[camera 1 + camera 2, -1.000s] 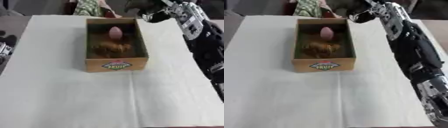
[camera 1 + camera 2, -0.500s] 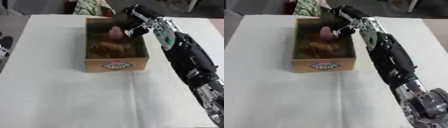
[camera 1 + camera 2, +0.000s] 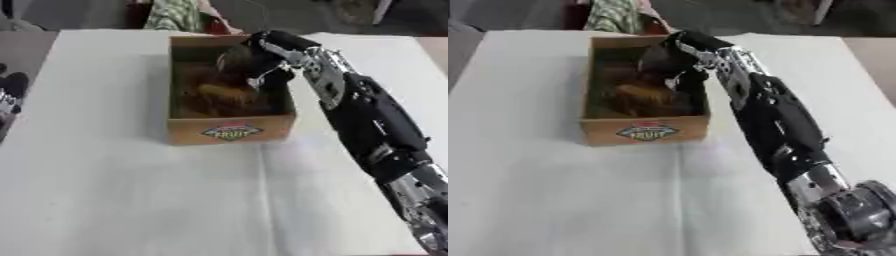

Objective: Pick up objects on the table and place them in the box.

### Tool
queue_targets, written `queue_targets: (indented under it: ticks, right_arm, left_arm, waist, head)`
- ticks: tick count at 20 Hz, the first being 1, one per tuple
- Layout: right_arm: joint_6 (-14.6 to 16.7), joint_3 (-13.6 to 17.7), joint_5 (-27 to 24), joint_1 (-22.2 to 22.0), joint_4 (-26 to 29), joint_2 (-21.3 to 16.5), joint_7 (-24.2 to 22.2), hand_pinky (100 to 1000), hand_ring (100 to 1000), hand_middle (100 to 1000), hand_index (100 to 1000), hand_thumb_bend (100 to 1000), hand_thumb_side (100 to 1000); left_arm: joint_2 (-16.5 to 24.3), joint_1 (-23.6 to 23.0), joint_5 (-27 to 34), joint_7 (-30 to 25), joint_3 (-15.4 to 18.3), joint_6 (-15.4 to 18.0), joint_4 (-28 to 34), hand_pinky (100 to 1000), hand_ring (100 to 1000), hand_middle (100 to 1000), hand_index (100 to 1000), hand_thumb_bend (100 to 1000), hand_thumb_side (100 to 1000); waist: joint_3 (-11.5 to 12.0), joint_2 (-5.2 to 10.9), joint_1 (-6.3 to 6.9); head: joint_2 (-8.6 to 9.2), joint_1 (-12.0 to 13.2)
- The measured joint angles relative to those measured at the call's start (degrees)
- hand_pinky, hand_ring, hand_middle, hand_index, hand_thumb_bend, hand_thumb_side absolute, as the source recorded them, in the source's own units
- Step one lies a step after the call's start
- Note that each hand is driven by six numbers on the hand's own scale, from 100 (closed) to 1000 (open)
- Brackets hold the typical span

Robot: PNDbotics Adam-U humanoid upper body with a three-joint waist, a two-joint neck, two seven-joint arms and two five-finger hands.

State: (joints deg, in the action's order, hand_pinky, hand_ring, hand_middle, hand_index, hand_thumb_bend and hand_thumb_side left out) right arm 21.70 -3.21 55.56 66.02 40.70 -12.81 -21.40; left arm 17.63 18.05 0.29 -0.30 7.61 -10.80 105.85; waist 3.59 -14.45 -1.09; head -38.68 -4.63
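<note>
the box (image 3: 230, 131) sits near the bench's (image 3: 105, 190) far edge with brownish objects (image 3: 220, 95) inside, and i have the right robot hand (image 3: 254, 62) dipped over its far end, presumably to drop something, though i cannot tell its fingers' state.

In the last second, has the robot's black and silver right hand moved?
Yes. The right hand has swung from beyond the far right corner of the cardboard fruit box to over the box's far end, reaching in.
</note>
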Motion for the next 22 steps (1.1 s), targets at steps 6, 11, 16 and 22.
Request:
queue_targets:
  ticks: [6,11,16,22]
  right_arm:
    - [0.6,0.0,-3.9,0.0,1.2,-1.0,-5.6,951,1000,926,937,100,563]
    - [1.0,-0.1,-7.4,-0.1,4.1,-2.2,-8.4,955,1000,928,939,100,562]
    - [0.8,-0.4,-11.0,-0.6,7.5,-3.7,-8.4,953,1000,925,937,100,547]
    - [0.7,-0.3,-14.8,-1.7,11.5,-5.6,-6.7,948,1000,916,934,100,457]
  left_arm:
    - [0.0,-0.3,0.0,-0.3,0.0,0.0,0.0,756,414,538,728,592,447]
    - [0.0,-0.4,0.0,-0.3,0.0,0.1,0.0,757,414,538,729,591,447]
    - [0.0,-0.5,0.0,-0.3,0.0,0.1,0.0,757,414,538,729,591,447]
    - [0.0,-1.0,-0.1,-0.3,0.2,0.1,0.0,757,414,539,729,590,446]
  waist:
    - [-0.5,0.02,0.07]
    - [-0.8,0.05,0.08]
    - [-1.1,0.22,0.10]
    - [-1.8,0.33,0.10]
  head:
    - [0.00,0.5]
    - [0.00,0.8]
    - [0.00,1.0]
    - [0.00,1.5]
